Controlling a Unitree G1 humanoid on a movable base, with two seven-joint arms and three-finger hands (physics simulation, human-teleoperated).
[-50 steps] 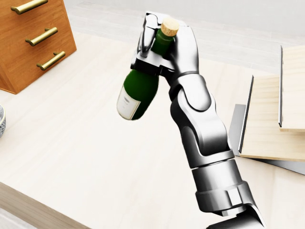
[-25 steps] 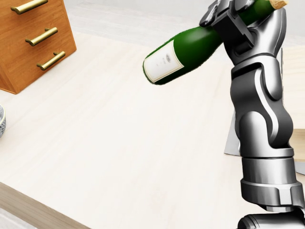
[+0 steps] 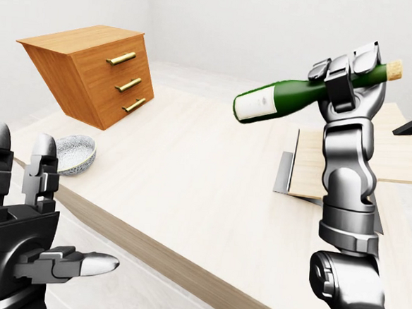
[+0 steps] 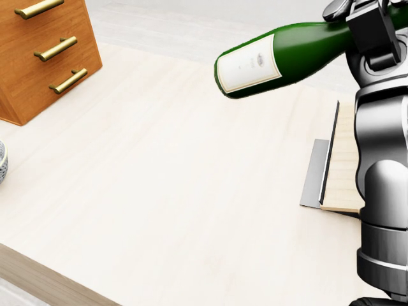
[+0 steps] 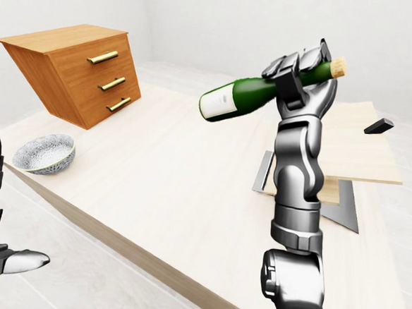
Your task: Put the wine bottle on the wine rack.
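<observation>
the right hand is raised high and grasps the wine bottle around its neck. the bottle lies almost level in the air above the table, its cork toward the right of the right-eye view. the wine rack, made of light boards, stands at the table's right side. the left hand is low at the left with fingers spread, holding nothing. a drawer chest and a bowl stand at the left.

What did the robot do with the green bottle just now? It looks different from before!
The right hand swung the bottle up and toward the head view's right. A second ago it hung nearly upright, cork on top; now it lies almost level, cork to the right, above the wooden rack. The hand kept hold of the neck throughout. The drawers, table and camera stayed put.
</observation>
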